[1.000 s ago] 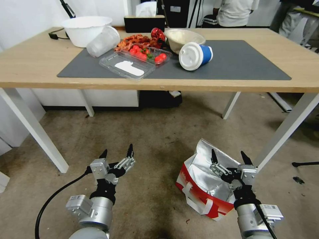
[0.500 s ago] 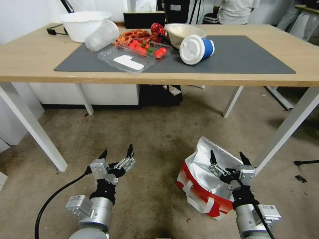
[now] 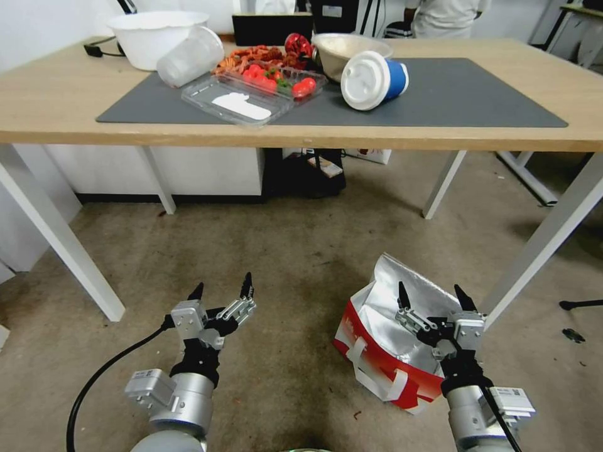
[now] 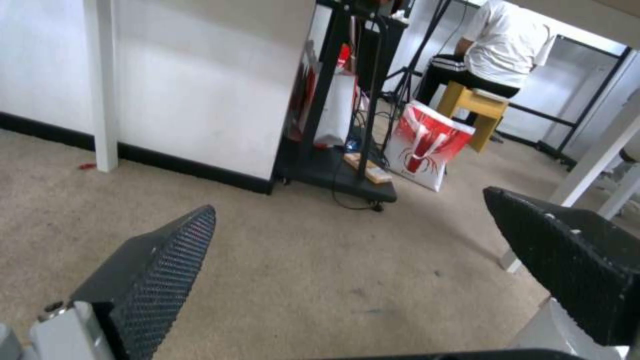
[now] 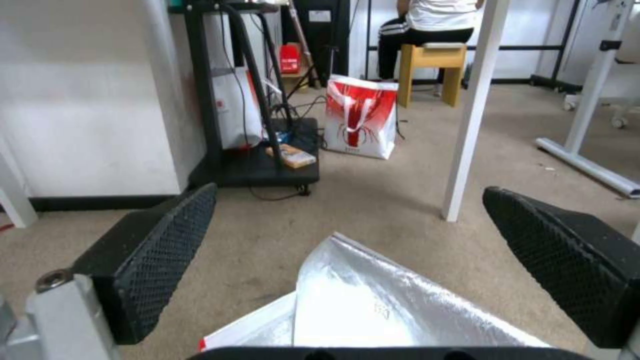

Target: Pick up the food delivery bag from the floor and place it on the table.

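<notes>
Both end effectors wide open, right end effector (image 3: 433, 296) seemingly above food delivery bag (image 3: 383, 342).

white-red food delivery bag (image 3: 383, 351), silver lining

Open foil-lined red-and-white food delivery bag (image 3: 383, 351) on floor beside table (image 3: 56, 107) leg

Robotics test lab.
Carpeted floor (image 3: 282, 251), equipment rack (image 5: 257, 100) with cables, staged food props on the table (image 3: 50, 107).
</notes>
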Robot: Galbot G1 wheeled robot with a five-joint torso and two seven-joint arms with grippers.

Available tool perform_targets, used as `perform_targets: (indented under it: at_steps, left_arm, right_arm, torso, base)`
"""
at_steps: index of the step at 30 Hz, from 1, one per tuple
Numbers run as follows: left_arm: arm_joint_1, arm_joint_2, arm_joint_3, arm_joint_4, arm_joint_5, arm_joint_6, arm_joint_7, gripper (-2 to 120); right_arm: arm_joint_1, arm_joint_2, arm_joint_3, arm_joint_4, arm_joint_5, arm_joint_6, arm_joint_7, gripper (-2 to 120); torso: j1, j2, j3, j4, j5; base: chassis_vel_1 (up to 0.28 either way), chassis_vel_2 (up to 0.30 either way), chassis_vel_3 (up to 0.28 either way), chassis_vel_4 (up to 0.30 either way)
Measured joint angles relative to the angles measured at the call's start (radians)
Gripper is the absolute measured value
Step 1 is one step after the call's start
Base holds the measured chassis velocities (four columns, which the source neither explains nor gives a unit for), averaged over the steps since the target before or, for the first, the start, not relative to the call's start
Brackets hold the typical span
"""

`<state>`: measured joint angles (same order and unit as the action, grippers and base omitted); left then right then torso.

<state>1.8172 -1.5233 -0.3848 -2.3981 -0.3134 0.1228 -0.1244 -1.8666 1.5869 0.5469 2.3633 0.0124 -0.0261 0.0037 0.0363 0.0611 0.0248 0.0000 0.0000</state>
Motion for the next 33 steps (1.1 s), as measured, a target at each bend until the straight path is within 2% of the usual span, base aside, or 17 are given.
perform_targets:
  at_steps: [2, 5, 9, 33]
  left_arm:
    - [0.000, 0.001, 0.000, 0.000, 0.001, 0.000, 0.001, 100]
    - [0.001, 0.000, 0.000, 0.000, 0.001, 0.000, 0.001, 100]
    - [0.003, 0.001, 0.000, -0.002, 0.002, -0.001, 0.003, 100]
    - [0.009, -0.003, 0.000, -0.003, 0.011, -0.007, 0.013, 100]
  right_arm:
    - [-0.001, 0.000, 0.000, -0.002, 0.000, 0.002, 0.001, 100]
    - [0.000, 0.001, 0.000, -0.004, 0.000, 0.002, 0.003, 100]
    - [0.001, 0.007, -0.001, -0.006, -0.003, 0.004, 0.005, 100]
    - [0.004, 0.004, 0.000, -0.014, 0.003, 0.009, 0.016, 100]
  torso:
    - [0.000, -0.015, -0.015, 0.0000, -0.0001]
    - [0.000, -0.024, -0.025, 0.0000, 0.0000]
    - [-0.004, -0.038, -0.025, 0.0000, -0.0001]
    - [-0.004, -0.031, -0.025, -0.0001, 0.0000]
  base:
    - [0.000, 0.000, 0.000, 0.000]
    - [0.000, 0.000, 0.000, 0.000]
    - [0.000, 0.000, 0.000, 0.000]
    - [0.000, 0.000, 0.000, 0.000]
